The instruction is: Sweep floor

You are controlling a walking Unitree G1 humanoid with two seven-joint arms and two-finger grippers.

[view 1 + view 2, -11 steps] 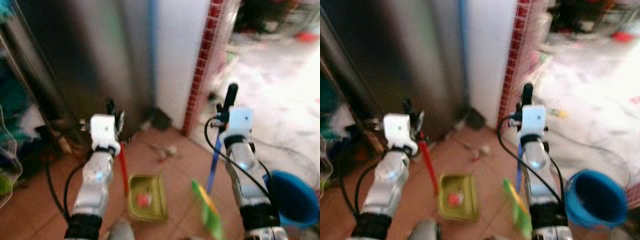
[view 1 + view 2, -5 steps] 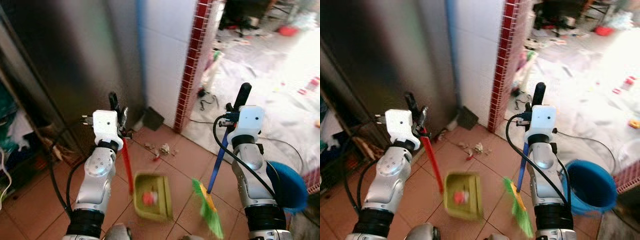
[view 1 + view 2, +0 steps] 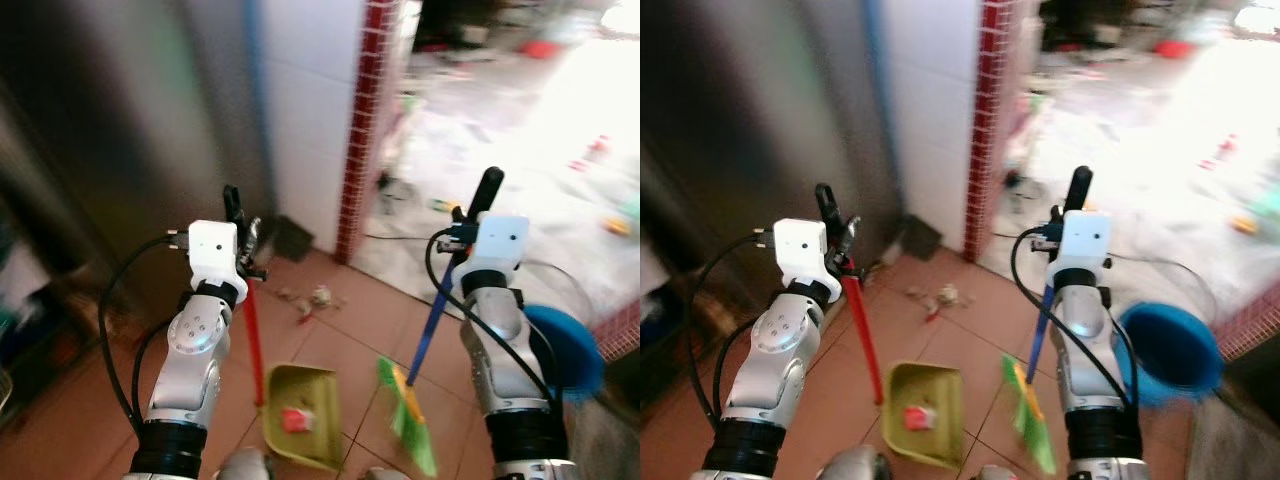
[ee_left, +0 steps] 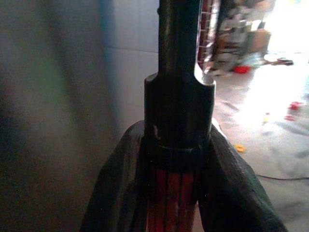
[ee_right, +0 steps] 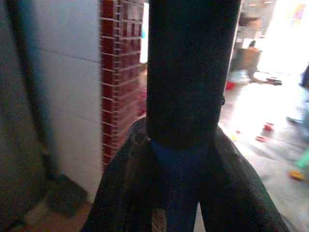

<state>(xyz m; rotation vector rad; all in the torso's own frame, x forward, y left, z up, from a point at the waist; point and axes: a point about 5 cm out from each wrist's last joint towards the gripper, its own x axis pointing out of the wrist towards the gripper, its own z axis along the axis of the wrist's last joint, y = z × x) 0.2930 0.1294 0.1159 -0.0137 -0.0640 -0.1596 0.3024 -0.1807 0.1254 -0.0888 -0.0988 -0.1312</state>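
I'm keeping the left pincer [image 3: 243,222] clamped on the red-handled dustpan [image 3: 300,414], the right pincer [image 3: 470,212] gripping the broom [image 3: 412,424] — turning to the right, bristles low.

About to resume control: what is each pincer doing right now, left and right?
Left pincer: closed on the red dustpan handle.
Right pincer: closed on the blue broom handle.
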